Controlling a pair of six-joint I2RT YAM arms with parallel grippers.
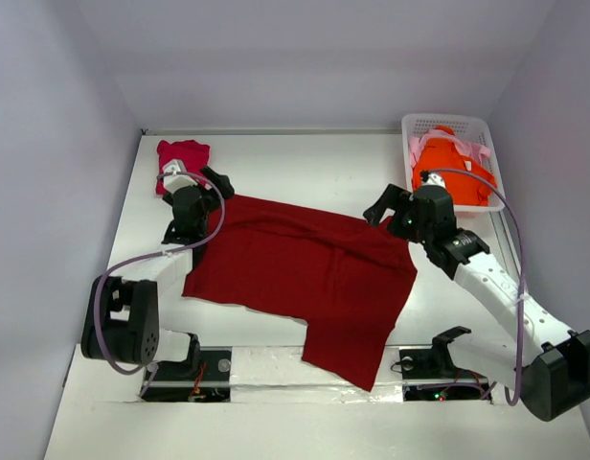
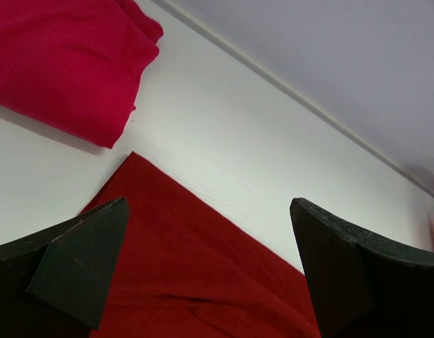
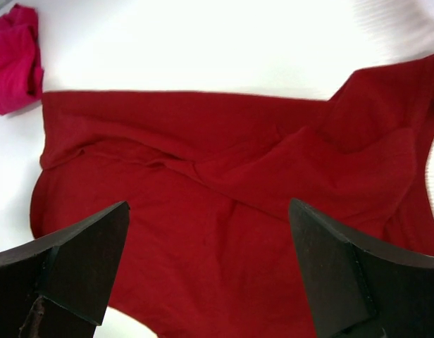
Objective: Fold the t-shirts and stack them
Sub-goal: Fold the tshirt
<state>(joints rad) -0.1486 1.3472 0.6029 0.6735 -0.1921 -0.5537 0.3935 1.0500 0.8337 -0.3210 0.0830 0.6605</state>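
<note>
Hovering empty, jaws wide apart: left gripper (image 1: 201,182) at 10 o'clock corner of dark red shirt (image 1: 305,273), right gripper (image 1: 389,206) at its 2 o'clock edge. Shirt lies mid-table, long axis roughly 10-to-4, each arm nearest own end.

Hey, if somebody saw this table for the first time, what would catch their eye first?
The big dark red t-shirt sprawled rumpled across the middle of the white table, with the left gripper and right gripper open near its far corners. Next, the crimson-pink shirt at the far left and the white basket at the far right holding an orange shirt.
</note>
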